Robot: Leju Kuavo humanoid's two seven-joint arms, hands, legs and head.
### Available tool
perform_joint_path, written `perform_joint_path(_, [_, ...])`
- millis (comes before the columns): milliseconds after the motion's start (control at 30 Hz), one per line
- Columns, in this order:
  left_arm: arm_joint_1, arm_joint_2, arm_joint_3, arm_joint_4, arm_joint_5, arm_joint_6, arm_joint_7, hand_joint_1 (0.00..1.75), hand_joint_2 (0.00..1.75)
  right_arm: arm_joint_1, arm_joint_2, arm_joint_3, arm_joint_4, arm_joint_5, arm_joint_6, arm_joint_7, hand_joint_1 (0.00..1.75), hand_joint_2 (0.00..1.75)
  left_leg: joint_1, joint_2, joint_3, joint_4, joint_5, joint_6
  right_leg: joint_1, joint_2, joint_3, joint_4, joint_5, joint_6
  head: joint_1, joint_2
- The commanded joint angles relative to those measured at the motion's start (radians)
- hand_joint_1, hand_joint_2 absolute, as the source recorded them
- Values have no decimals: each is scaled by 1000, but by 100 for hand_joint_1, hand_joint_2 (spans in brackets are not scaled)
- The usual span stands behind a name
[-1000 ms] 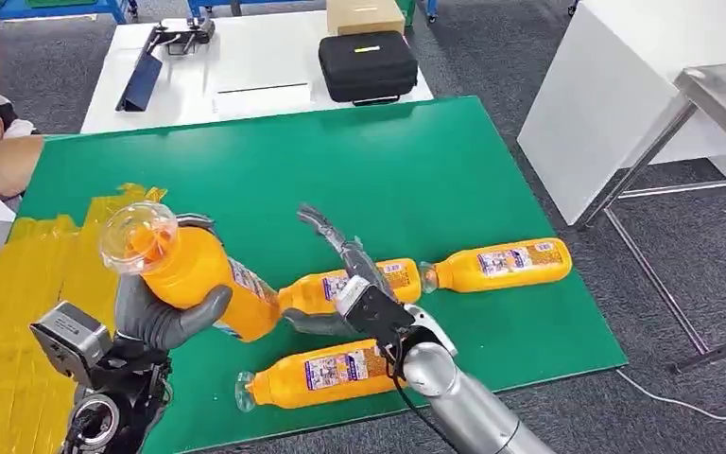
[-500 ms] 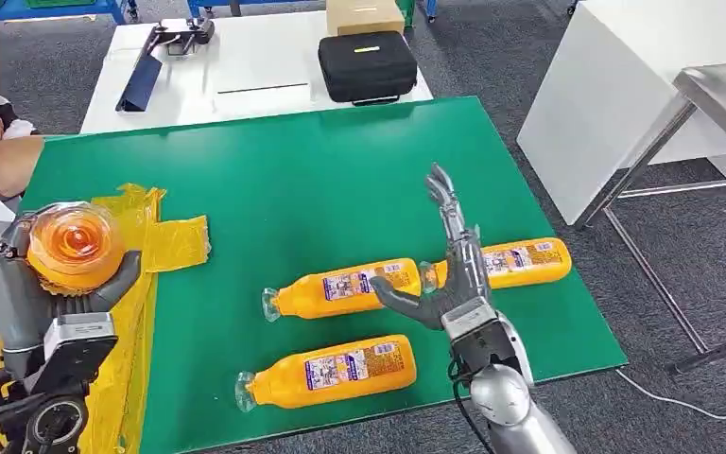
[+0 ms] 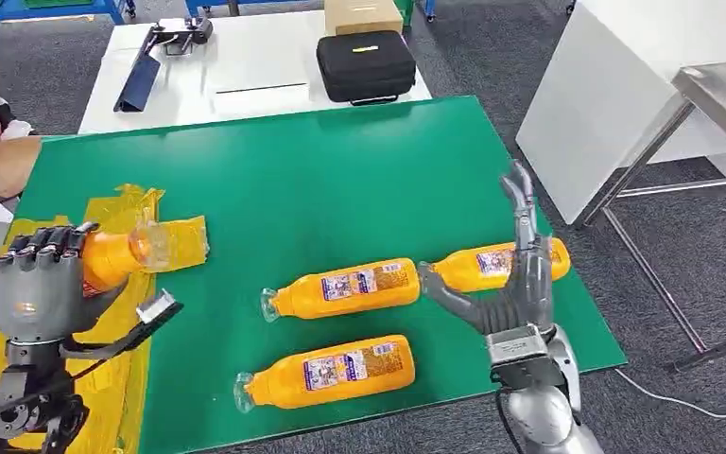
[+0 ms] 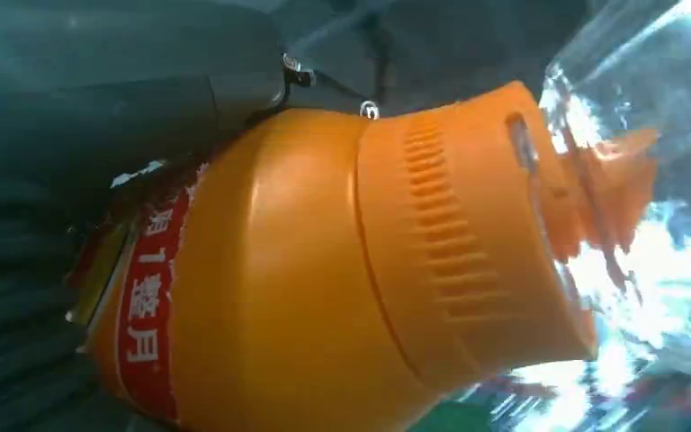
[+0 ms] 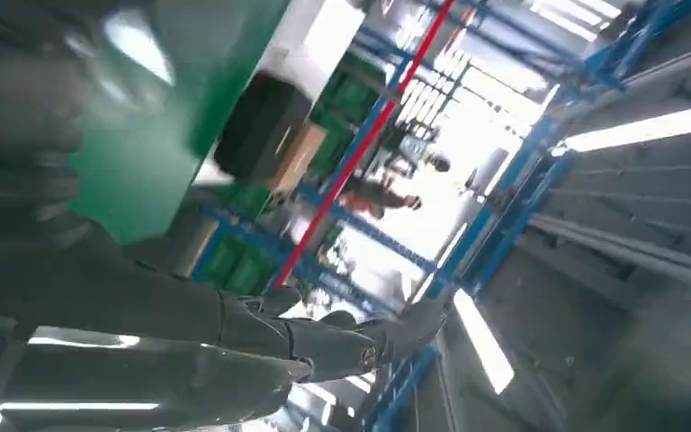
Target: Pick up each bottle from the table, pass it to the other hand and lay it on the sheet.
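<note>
Orange plastic bottle with a clear cap [image 3: 118,253] sits in the left robot hand [image 3: 38,288], dark fingers [image 3: 43,241] wrapped over its body, out over the crumpled yellow plastic sheet [image 3: 175,236] at the near left of the green surface [image 3: 340,180]. Long axis runs left to right, clear cap pointing right, toward the middle of the green surface. Up close in the left wrist view, the same bottle's [image 4: 342,270] ribbed orange shoulder and red label are right against the grey fingers.

Over on the right, the right robot hand [image 3: 515,274] is raised above the surface, fingers spread and straight, pointing away from the robot, holding nothing. Just beyond it lies the far-right orange bottle [image 3: 487,267], on its side, cap to the left. Left of that, the middle orange bottle [image 3: 345,287] also lies on its side, cap to the left. Nearer the robot, the near orange bottle [image 3: 326,372] lies the same way, cap left.

Beyond the green surface, a white table [image 3: 246,66] carries a black zip case [image 3: 367,64] and a cardboard box [image 3: 364,14].
</note>
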Motion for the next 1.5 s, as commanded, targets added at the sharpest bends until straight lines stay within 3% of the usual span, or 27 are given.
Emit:
perform_joint_path(33, [-119,108,-84,380,23,-151,-18,175,175,103,-3,-122,-62,55,32,2,0,175,0,-4,4,-2,0,-2,0,-1,6,-1,-2,-3,0,0])
perform_joint_path(233, [-155,109,-153,501,23,-216,-13,175,175,109,4,-111,-55,102,109,41,0,175,0,-2,5,-2,-1,-2,0,2,7,-2,-2,-2,2,0])
perform_joint_path(600, [-234,1,-95,837,68,-218,-120,175,175,106,-1,-72,-21,131,209,96,0,175,0,-2,5,-2,-1,-2,0,2,6,-2,-1,-2,1,0])
perform_joint_path(900, [-235,-26,-90,843,86,-200,-130,175,175,107,-10,-60,-6,134,222,104,0,175,0,-3,11,-3,0,-2,0,1,13,-3,-1,-4,1,0])
perform_joint_path(967, [-227,-61,-62,828,155,-167,-165,175,175,114,-12,-44,-2,122,254,120,0,175,0,-3,12,-3,0,-2,0,1,15,-3,-1,-4,1,0])
perform_joint_path(1000, [-227,-70,-60,827,168,-165,-173,141,175,114,-16,-37,2,127,264,124,0,175,0,-5,13,-3,0,-2,-1,-1,14,-3,-2,-3,1,0])
perform_joint_path(1033, [-227,-85,-59,823,197,-154,-185,21,175,113,-18,-23,10,152,283,144,0,175,0,-5,15,-4,0,-2,0,0,15,-4,-2,-4,1,0])
perform_joint_path(1067, [-221,-104,-53,816,231,-136,-193,0,175,114,-15,-8,18,173,301,159,0,175,0,-6,15,-3,0,-2,0,-2,13,-3,-2,-3,1,0])
perform_joint_path(1500, [-94,-164,4,530,535,-126,-236,0,175,57,-65,103,108,222,418,219,0,175,-1,-3,11,-2,-1,-1,-1,0,14,-2,-2,-3,1,0])
